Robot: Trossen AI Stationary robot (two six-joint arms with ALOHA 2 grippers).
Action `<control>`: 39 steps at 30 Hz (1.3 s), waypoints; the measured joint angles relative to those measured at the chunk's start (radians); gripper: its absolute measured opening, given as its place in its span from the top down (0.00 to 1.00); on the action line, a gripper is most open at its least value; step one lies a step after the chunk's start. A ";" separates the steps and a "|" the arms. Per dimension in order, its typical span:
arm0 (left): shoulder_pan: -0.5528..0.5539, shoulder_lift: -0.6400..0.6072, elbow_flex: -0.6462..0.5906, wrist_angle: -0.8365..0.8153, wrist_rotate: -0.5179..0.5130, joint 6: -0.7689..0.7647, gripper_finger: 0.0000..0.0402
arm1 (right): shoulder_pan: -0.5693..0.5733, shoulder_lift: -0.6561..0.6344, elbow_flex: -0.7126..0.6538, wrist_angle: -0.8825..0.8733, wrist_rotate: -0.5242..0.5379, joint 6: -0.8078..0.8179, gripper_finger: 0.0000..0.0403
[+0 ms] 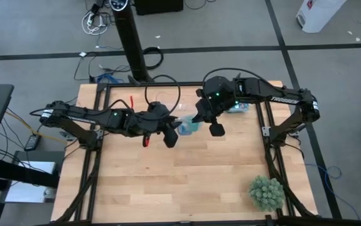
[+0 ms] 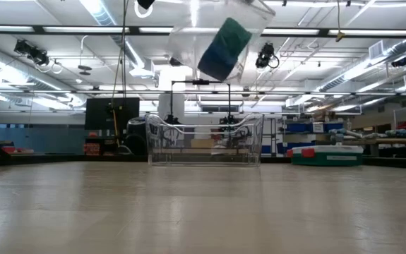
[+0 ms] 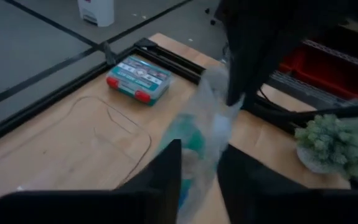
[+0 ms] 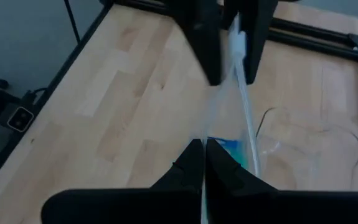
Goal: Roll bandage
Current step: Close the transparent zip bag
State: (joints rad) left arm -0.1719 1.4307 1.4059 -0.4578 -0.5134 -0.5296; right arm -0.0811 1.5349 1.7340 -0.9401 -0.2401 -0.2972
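The bandage [image 2: 224, 44] is a teal coil inside a clear plastic bag [image 2: 217, 32], and both hang high above the wooden table [image 1: 186, 182]. In the high view the bag [image 1: 188, 126] spans between my two grippers at the table's far middle. My left gripper [image 3: 198, 171] has only the bag's clear plastic between its fingers. My right gripper [image 4: 203, 163] is shut on the bag's plastic, with the bandage [image 4: 231, 149] just beside its fingertips. My left gripper has the bag's upper part, above the teal coil, between its two fingers, coming from the table's left and slanting down. The bag is lifted clear of the table. My right gripper pinches a thin edge of the clear plastic [image 4: 211, 127] between its shut fingertips, coming from the table's right and slanting down. The plastic runs in a taut strip from those fingertips toward the left gripper's fingers [image 4: 207, 43].
A clear plastic box [image 2: 204, 140] stands on the table's far part. A teal case with red latches [image 3: 138, 78] lies at the far right, a green spiky ball [image 1: 267, 191] at the near right, and a red-handled tool [image 1: 130, 103] at the far left.
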 joint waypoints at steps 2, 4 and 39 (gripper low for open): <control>0.000 -0.001 0.000 0.004 -0.014 -0.008 0.84 | 0.000 0.000 0.000 -0.002 -0.002 0.019 1.00; 0.000 -0.003 0.000 0.006 -0.013 -0.025 0.95 | -0.001 0.000 0.000 -0.005 -0.015 0.029 0.98; 0.000 -0.006 0.000 0.108 0.079 -0.018 1.00 | 0.008 0.018 -0.021 0.279 -0.023 0.068 0.70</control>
State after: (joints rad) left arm -0.1719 1.4242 1.4059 -0.3496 -0.4343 -0.5473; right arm -0.0731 1.5528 1.7126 -0.6613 -0.2626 -0.2291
